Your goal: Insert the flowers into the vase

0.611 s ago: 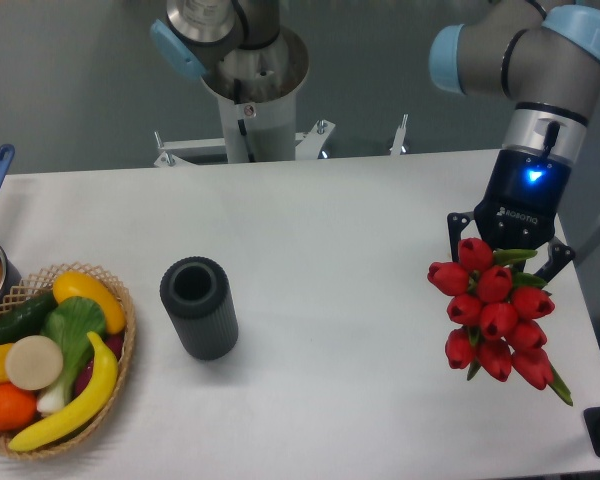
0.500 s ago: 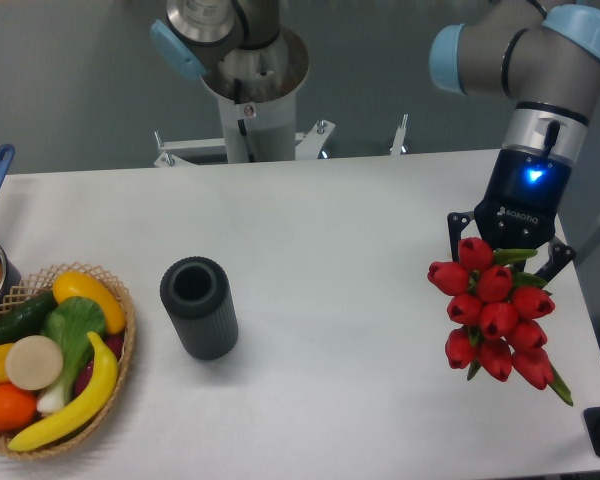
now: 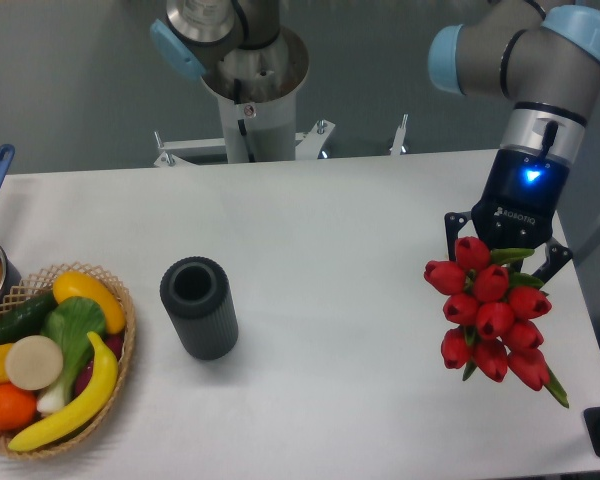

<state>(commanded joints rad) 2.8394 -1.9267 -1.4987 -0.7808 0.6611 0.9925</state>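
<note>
The gripper sits at the right side of the table, with its dark finger links spread to either side of the flowers. The bunch hangs directly below the gripper and hides the fingertips. The bunch appears to be lifted clear of the table, so the fingers are judged to be clamped on the stems or the upper leaves. The contact itself cannot be seen.

The flowers are a compact cluster of red buds with green leaves. One leaf tip points down and away from the gripper, toward the near table edge. The bunch is judged to be light. The buds are likely soft and easily bruised, and the stems likely bend under side load. The grip belongs on the gathered stems, not on the buds, with moderate force so that the bunch neither slips nor is crushed.

The vase stands upright well to the left of the gripper, mouth open and facing up. A fruit basket lies farther out on that same side, beyond the vase.
</note>
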